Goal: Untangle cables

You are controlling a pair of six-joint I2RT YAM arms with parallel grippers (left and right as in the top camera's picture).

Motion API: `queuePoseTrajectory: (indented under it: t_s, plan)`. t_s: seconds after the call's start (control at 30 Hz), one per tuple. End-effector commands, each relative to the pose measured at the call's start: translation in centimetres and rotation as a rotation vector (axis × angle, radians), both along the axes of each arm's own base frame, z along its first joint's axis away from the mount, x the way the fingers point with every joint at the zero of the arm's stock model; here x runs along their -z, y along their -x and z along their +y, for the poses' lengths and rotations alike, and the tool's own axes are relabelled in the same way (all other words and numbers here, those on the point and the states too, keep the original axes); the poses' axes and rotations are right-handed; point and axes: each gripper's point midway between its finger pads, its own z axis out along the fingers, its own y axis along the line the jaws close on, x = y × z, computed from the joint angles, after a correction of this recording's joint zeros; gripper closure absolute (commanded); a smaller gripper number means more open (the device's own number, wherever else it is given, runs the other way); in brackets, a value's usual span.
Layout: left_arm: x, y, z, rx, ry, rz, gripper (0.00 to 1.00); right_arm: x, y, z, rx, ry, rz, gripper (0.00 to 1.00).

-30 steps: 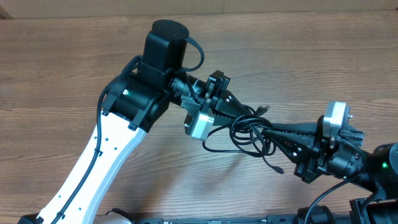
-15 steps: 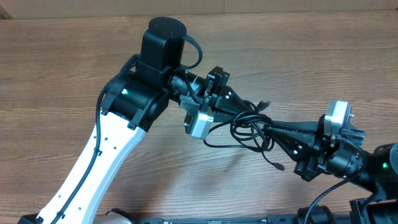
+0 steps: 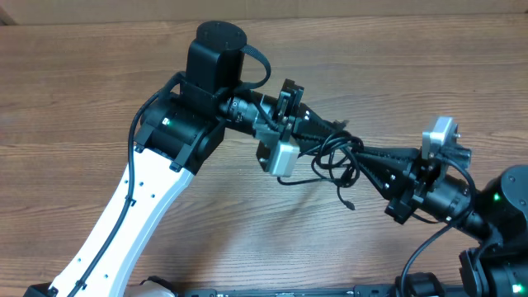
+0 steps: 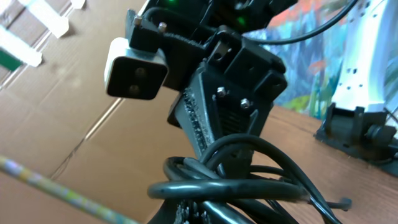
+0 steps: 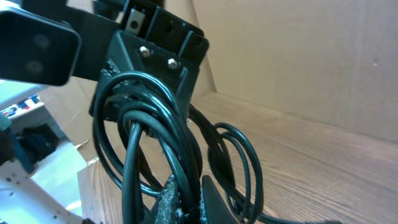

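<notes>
My brown wood-grain desk (image 3: 82,99) sits against a flat cardboard wall (image 3: 396,8). Above it, left tool (image 3: 334,132) and right tool (image 3: 356,153) both clamp the knot of thin glossy black cables (image 3: 330,167) between them.

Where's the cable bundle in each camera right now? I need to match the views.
Overhead: cable bundle sits just right of centre, lifted off the wood.
Left wrist: cable bundle loops across the bottom centre.
Right wrist: cable bundle fills the left half, running top to bottom.
Shared landmark: the wooden table, at the right edge in the left wrist view and lower right in the right wrist view.
</notes>
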Motion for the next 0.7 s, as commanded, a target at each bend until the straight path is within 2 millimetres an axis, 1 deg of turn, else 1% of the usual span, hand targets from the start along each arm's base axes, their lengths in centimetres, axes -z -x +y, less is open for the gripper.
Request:
queuePoseTrajectory:
  t_s: [0.0, 0.1, 0.23, 0.33, 0.43, 0.53, 0.67]
  plan:
    - [-1.9, -0.2, 0.5, -0.048, 0.015, 0.001, 0.96, 0.9, -0.9, -0.5, 0.049, 0.009, 0.039, 0.96]
    - [-2.6, -0.7, 0.7, -0.067, 0.022, 0.031, 0.96, 1.2, -0.9, -0.5, 0.049, 0.011, 0.055, 0.96]
    - [-3.0, -1.4, 1.1, -0.090, 0.021, 0.078, 0.96, 2.1, -0.6, -0.5, 0.044, 0.017, 0.105, 0.96]
    - [-3.0, -1.5, 1.2, -0.094, 0.020, 0.083, 0.96, 2.6, -0.4, -0.4, 0.034, 0.018, 0.133, 0.96]
    - [-3.1, -1.5, 1.1, -0.097, 0.020, 0.088, 0.96, 2.7, 0.1, -0.1, 0.005, 0.014, 0.143, 0.96]
    - [-3.3, -2.0, 1.0, -0.123, 0.020, 0.106, 0.96, 2.8, 0.6, 0.2, -0.030, 0.008, 0.156, 0.95]
    - [-3.7, -2.2, 1.0, -0.132, 0.033, 0.086, 0.96, 3.5, 1.1, 0.4, -0.045, 0.009, 0.203, 0.93]
